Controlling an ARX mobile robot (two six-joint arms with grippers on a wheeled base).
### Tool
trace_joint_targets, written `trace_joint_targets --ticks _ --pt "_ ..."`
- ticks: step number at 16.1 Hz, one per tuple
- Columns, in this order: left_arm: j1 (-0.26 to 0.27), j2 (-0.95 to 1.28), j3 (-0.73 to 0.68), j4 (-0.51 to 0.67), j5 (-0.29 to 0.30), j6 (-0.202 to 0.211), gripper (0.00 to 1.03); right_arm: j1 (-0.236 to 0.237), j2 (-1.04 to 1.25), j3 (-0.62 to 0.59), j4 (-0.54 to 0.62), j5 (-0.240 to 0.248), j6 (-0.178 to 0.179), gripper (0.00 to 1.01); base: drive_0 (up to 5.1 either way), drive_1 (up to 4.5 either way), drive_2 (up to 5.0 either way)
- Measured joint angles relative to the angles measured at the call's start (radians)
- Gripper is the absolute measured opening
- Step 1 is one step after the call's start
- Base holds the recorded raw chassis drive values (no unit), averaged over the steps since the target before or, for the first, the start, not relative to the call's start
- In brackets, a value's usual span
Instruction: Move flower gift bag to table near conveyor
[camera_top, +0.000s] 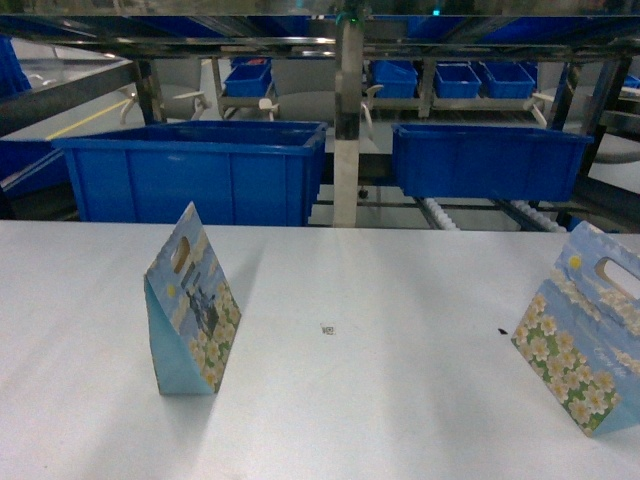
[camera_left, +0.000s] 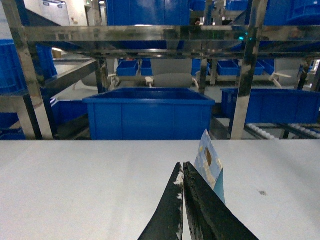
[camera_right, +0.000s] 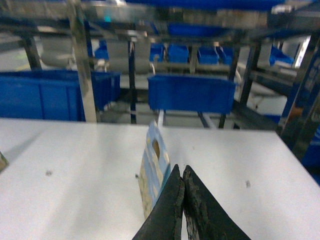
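Two flower gift bags stand upright on the white table (camera_top: 330, 400): one at the left (camera_top: 190, 305), one at the right edge (camera_top: 585, 335). Both are blue with white daisies and a cut-out handle. Neither gripper shows in the head view. In the left wrist view my left gripper (camera_left: 182, 164) is shut with nothing in it, and a bag (camera_left: 210, 162) stands just beyond and right of its tips. In the right wrist view my right gripper (camera_right: 181, 167) is shut and empty, with a bag (camera_right: 152, 170) close on its left. The conveyor (camera_top: 440, 213), steel lanes with white rollers, lies behind the table.
Two large blue bins (camera_top: 195, 175) (camera_top: 488, 160) sit on the rack just past the table's far edge, with a steel post (camera_top: 346, 130) between them. More small blue bins (camera_top: 455, 80) stand farther back. A tiny dark marker (camera_top: 327, 329) lies mid-table.
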Motion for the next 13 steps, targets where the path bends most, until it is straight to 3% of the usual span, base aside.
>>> trace_joint_targets --ticks 5,6,13 --pt "0.0 -0.001 -0.002 -0.02 0.0 0.0 0.02 0.0 -0.012 0.0 0.002 -0.001 0.0 0.02 0.0 0.0 0.0" --pt "0.0 -0.001 -0.002 -0.021 0.0 -0.001 0.1 0.0 -0.012 0.0 0.002 -0.001 -0.001 0.08 0.0 0.0 0.0" --pt "0.0 -0.001 -0.002 -0.021 0.0 0.0 0.91 0.0 -0.012 0.0 0.002 -0.001 -0.001 0.91 0.0 0.0 0.0"
